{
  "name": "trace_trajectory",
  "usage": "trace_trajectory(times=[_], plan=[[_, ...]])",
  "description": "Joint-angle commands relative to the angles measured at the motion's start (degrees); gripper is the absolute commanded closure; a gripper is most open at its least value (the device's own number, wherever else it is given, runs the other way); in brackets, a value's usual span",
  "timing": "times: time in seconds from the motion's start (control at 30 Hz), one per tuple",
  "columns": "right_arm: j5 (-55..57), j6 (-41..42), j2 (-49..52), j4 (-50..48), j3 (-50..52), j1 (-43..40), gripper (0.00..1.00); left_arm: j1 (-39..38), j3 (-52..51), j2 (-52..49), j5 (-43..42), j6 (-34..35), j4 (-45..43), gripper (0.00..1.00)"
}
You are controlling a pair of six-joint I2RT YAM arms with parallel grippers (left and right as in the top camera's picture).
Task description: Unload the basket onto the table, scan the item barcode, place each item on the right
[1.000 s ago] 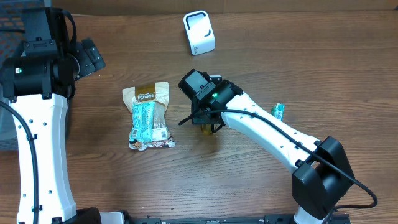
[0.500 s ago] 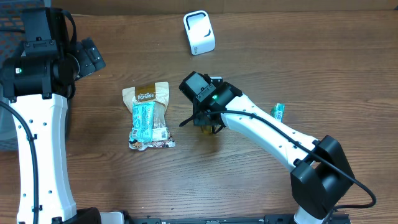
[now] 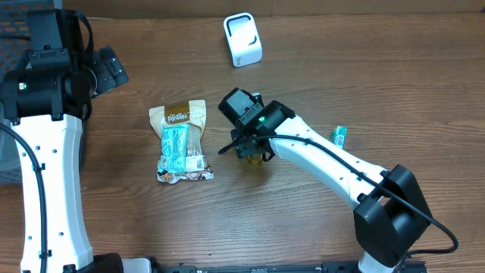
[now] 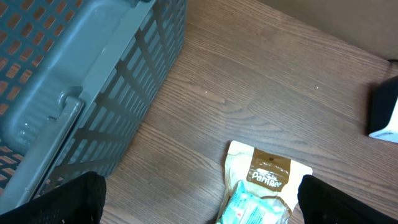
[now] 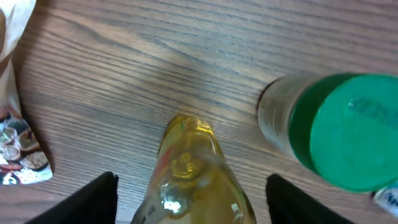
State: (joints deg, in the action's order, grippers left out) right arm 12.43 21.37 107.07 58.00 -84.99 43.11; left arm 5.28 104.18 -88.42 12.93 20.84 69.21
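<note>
A clear yellow bottle stands on the wooden table between the fingers of my right gripper. The gripper is open, with a gap showing on each side of the bottle. From overhead the bottle peeks out under the right gripper. The white barcode scanner stands at the far middle of the table. My left gripper hovers open at the far left, holding nothing; in its own view the left gripper looks down at a tan snack pouch.
The tan snack pouch lies left of the bottle with a teal packet on it. A green-lidded jar stands close to the right of the bottle. A small teal box sits further right. A grey-blue basket borders the far left.
My right gripper's jaws have spread wider around the yellow bottle, shifting slightly. The left arm has stayed still.
</note>
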Motion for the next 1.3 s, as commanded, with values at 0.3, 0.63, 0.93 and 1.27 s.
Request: trace_trajectory(times=[0.3, 0.63, 0.93, 1.27], plan=[[0.42, 17.86, -0.52, -0.98, 0.2, -0.11, 0.32, 0.04, 0.07, -0.07, 0.98, 0.15, -0.13, 0.0], [0.35, 19.56, -0.52, -0.68, 0.2, -0.09, 0.44, 0.04, 0.07, -0.07, 0.98, 0.15, -0.13, 0.01], [-0.52, 19.58, -0.52, -0.31, 0.2, -0.09, 0.51, 0.04, 0.07, -0.07, 0.98, 0.15, -0.13, 0.01], [-0.55, 19.58, -0.52, -0.72, 0.2, -0.11, 0.6, 0.04, 0.07, -0.07, 0.98, 0.15, -0.13, 0.01]])
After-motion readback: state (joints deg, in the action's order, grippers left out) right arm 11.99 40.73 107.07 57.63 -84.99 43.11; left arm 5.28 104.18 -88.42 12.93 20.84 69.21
